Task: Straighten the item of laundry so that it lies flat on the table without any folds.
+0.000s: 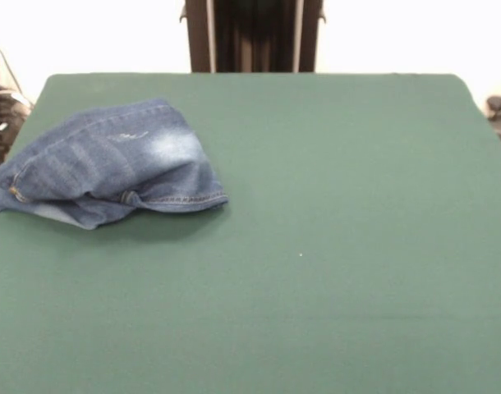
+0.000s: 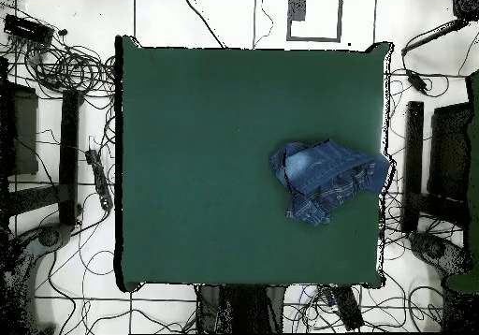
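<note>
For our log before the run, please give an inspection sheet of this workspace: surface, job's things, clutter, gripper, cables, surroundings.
Surface: green table, mostly bare.
Job's things: jeans bunched in a folded heap by one table edge, one part reaching past that edge; not flat.
Clutter: nothing seen on the table.
Gripper: nothing seen in either view.
Cables: many loose cables on the floor round the table, none on it.
Surroundings: dark pedestal behind the table; black stands beside it.

Many black cables [image 2: 79, 69] are lying tangled on the white floor [image 2: 215, 13] around the bench. A grey framed square [image 2: 313, 18] is sitting on the floor beyond one edge.
</note>
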`<state>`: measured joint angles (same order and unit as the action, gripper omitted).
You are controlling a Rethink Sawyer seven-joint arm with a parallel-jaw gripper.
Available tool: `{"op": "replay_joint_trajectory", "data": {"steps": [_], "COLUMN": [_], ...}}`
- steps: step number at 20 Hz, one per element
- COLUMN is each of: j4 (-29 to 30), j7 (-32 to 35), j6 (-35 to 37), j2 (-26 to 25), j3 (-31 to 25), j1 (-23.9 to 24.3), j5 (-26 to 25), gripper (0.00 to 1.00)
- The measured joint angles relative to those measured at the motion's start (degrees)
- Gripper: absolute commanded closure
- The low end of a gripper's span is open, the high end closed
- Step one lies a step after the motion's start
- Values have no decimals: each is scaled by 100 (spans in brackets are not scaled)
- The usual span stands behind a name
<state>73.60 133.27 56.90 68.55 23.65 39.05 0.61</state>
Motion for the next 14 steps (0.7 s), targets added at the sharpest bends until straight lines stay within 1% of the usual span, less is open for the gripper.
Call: {"op": "replay_joint_trajectory", "data": {"steps": [4,9,10,14], "j4": [44,122,177,388], "j7": [-44,-154,-180,-181], "j6": [-5,-6,-6,-7], "j2": [5,18,21,41], "j3": [-90,-300,-382,-483], "j1": [38,286,433,671], "j5": [2,143,268,523], "gripper": [0,0,0,0]}}
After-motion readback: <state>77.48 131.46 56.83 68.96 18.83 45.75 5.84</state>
